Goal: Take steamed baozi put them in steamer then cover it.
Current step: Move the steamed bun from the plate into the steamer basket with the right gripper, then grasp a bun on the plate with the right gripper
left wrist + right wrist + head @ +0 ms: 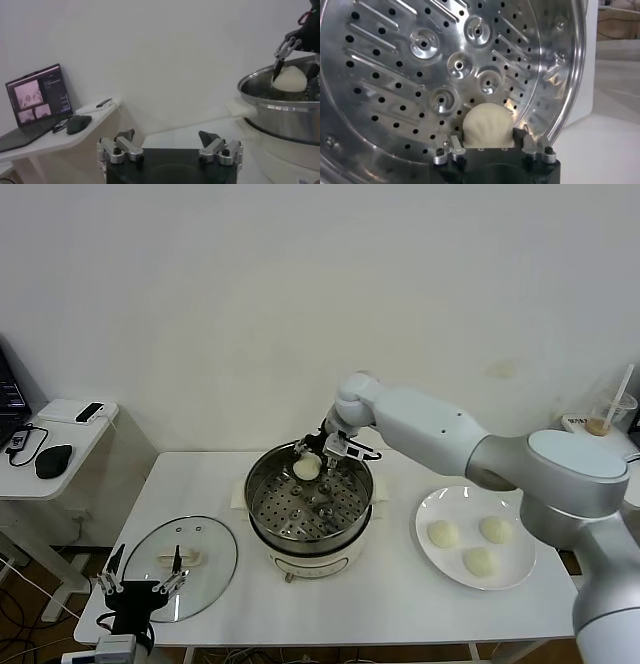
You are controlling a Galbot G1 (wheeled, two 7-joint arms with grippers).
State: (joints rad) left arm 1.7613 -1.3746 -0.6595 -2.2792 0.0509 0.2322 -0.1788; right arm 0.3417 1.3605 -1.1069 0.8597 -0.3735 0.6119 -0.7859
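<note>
Inside the steamer (310, 502), at its far rim, the right gripper (318, 456) is hanging low over the perforated tray with one baozi (306, 468) sitting between its fingers. In the right wrist view this bun (487, 125) is filling the space between the two jaws and seems to be resting on the tray close to the wall. The fingers are standing apart on both sides of it, and I cannot tell if they are pressing it or only standing beside it, so the grip is not sure; my judgement is that the bun is being set down here.

The relation that matters for the coming move: the other buns are lying on the white plate (430, 556), out to the right of this gripper and nearer to the robot body, on the side of the right arm. So the right arm is clearly the nearer one for them. The buns are round, so they have no long axis to consider.

The left gripper (142, 587) is waiting with jaws wide apart and nothing in them, just at the near edge of the cover (185, 552), which is lying flat on the table (400, 604) with its bar handle just ahead of this gripper.

Count: four baozi, one in the steamer and three on the plate; one steamer; one cover; one plate
</note>
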